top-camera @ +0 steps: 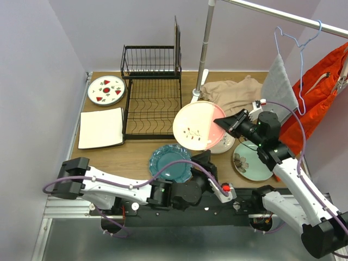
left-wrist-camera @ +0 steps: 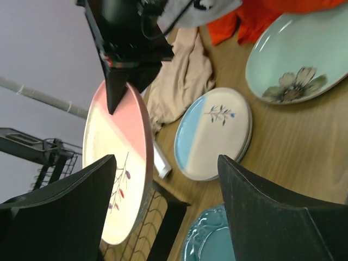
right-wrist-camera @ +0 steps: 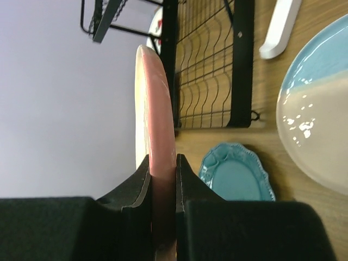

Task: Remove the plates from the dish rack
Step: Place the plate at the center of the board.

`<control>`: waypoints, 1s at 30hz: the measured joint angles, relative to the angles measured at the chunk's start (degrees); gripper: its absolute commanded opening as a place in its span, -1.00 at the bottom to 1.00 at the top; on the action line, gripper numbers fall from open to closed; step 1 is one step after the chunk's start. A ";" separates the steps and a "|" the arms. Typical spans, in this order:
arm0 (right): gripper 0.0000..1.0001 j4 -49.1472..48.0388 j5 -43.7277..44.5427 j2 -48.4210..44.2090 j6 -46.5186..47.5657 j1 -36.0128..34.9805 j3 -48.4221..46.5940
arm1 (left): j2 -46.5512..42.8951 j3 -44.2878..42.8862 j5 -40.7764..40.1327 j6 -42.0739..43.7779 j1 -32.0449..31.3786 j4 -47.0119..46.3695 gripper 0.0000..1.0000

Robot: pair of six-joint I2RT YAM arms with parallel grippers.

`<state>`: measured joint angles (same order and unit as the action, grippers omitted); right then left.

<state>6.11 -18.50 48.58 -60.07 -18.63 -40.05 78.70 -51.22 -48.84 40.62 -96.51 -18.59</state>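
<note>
The right gripper (right-wrist-camera: 162, 163) is clenched on the pink rim of the round cream-and-pink ceramic plate (top-camera: 196, 125), one finger on each face. The plate is tilted, just right of the black wire two-tier dish rack (top-camera: 152, 98), which stands at the middle of the tabletop's far edge. The left gripper (top-camera: 202, 159) is released, with its fingers spread wide just below the plate's lower rim and not touching it.

A scalloped teal plate (top-camera: 169, 163) lies flat near the middle of the near edge. A round cream-and-blue plate (top-camera: 225, 144) lies partly hidden behind the held plate, and a pale green floral plate (top-camera: 251, 163) lies by the right edge. Left of the rack are a white round plate with red fruit (top-camera: 106, 89), towards the far left corner, and a square white plate (top-camera: 101, 128) along the left edge. A crumpled beige cloth (top-camera: 234, 92) lies towards the far right.
</note>
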 measured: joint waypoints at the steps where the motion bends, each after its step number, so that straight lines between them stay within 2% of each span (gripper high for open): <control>1: -0.99 -0.50 1.05 0.44 0.13 0.00 0.00 | -0.68 0.00 1.49 -0.92 0.00 0.28 0.67; 6: -0.99 -1.07 6.93 1.95 1.92 0.00 0.39 | -11.58 -0.15 11.93 -7.98 3.30 2.73 0.68; 10: -0.99 -1.75 11.69 1.99 4.61 0.00 2.58 | -18.49 -1.75 19.78 -15.37 11.69 1.90 0.68; 16: -0.99 -1.75 17.27 4.42 8.59 0.00 4.24 | -19.65 -7.17 32.13 -29.24 27.82 3.17 0.68; 19: -0.99 -1.75 18.95 6.36 9.92 0.00 4.72 | -19.65 -9.25 41.44 -37.53 41.53 4.66 0.68; 23: -0.99 -1.70 21.29 7.08 11.80 0.00 5.70 | -19.87 -8.15 48.78 -46.77 54.86 5.11 0.68; 30: -0.99 -1.73 25.53 5.97 14.78 0.00 6.21 | -26.47 -0.44 50.12 -49.53 57.05 4.55 0.68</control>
<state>4.38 7.03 54.54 -45.30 -18.63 -33.85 52.23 -51.66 1.28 -8.91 -39.46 -14.04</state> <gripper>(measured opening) 0.216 0.840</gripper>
